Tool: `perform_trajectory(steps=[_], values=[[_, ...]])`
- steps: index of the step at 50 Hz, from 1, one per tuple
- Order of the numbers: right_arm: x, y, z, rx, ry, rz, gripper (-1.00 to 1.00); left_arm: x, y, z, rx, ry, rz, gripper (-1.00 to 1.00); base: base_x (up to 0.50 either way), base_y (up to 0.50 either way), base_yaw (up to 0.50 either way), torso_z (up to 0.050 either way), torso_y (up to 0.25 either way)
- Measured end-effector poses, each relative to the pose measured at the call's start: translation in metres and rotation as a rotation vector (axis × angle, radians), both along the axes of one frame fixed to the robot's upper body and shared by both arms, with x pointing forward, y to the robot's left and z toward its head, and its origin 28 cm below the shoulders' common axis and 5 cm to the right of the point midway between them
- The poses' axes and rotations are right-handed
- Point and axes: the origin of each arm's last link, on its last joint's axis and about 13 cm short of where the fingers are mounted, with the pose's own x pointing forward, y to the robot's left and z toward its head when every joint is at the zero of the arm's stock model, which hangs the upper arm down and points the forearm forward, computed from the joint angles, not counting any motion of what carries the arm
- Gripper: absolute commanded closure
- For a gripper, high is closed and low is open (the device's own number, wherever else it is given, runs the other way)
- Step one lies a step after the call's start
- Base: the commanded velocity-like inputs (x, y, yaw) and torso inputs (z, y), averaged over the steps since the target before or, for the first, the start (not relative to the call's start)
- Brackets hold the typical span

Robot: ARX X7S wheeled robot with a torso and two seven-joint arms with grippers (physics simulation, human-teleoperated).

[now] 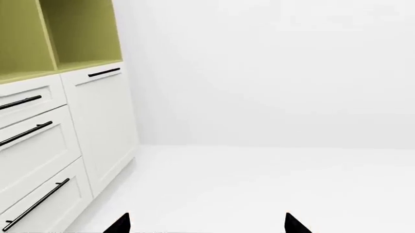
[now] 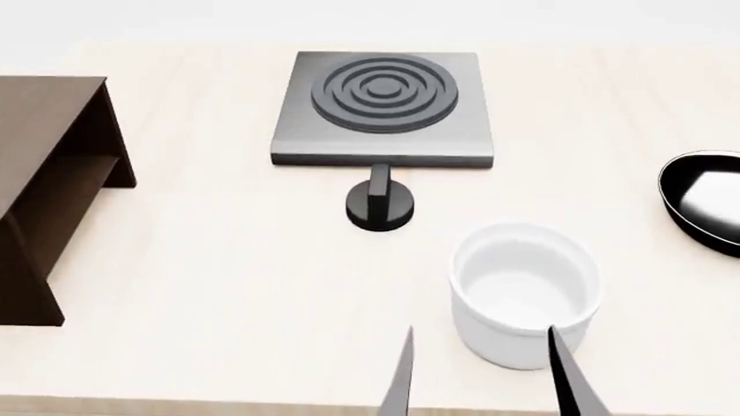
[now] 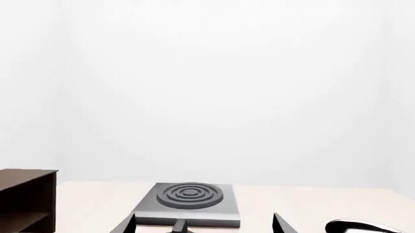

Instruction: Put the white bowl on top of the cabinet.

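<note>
Right gripper (image 2: pixel 480 368), seen in the head view at the near table edge: its two dark fingers stand spread apart with nothing between them, one finger overlapping the near wall of the white bowl (image 2: pixel 525 293), the other clear of the bowl on its left; contact cannot be confirmed. Left gripper (image 1: pixel 207 224), visible only in its own wrist view: two black fingertips parted, empty, facing a white floor and a cream drawer unit (image 1: pixel 58 145) with black bar handles and olive open shelves above. One white bowl stands upright on the pale wooden table (image 2: pixel 208 286), mouth facing up, its axis vertical; being round, it has no long axis across the table. It sits at the near right of the table, empty. Just beyond it and to its left lies one black knob (image 2: pixel 379 204), its bar running away from the robot. Farther back sits one grey stove plate (image 2: pixel 384 108) with concentric rings. One black frying pan (image 2: pixel 703 201) is cut by the right edge of the view, near the bowl but apart from it. One dark brown cabinet (image 2: pixel 52 173) stands at the far left, well apart from the bowl, its flat top bare and one inner shelf showing on the open side that faces right.
</note>
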Motion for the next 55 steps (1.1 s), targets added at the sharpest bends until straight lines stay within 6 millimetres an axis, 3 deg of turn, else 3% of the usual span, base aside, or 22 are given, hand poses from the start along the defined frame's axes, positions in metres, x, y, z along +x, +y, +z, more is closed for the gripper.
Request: perform_trajectory(steps=[21, 29, 44, 55], values=[[-0.017, 0.003, 0.020, 0.015, -0.086, 0.033, -1.00, -0.007, 0.004, 0.001, -0.011, -0.019, 0.010, -1.00, 0.40, 0.00, 0.00, 0.000, 0.000], [-0.018, 0.004, 0.023, 0.003, -0.092, 0.020, -1.00, -0.006, 0.004, 0.000, -0.015, -0.024, 0.005, -1.00, 0.00, 0.03, 0.00, 0.000, 0.000], [-0.020, 0.003, 0.026, -0.003, -0.100, -0.008, -1.00, -0.006, 0.004, -0.001, -0.021, -0.028, -0.003, -1.00, 0.22, 0.48, 0.00, 0.000, 0.000], [-0.022, 0.003, 0.030, 0.009, -0.112, -0.015, -1.00, -0.005, 0.004, -0.002, -0.031, -0.038, -0.013, -1.00, 0.02, 0.01, 0.00, 0.000, 0.000]])
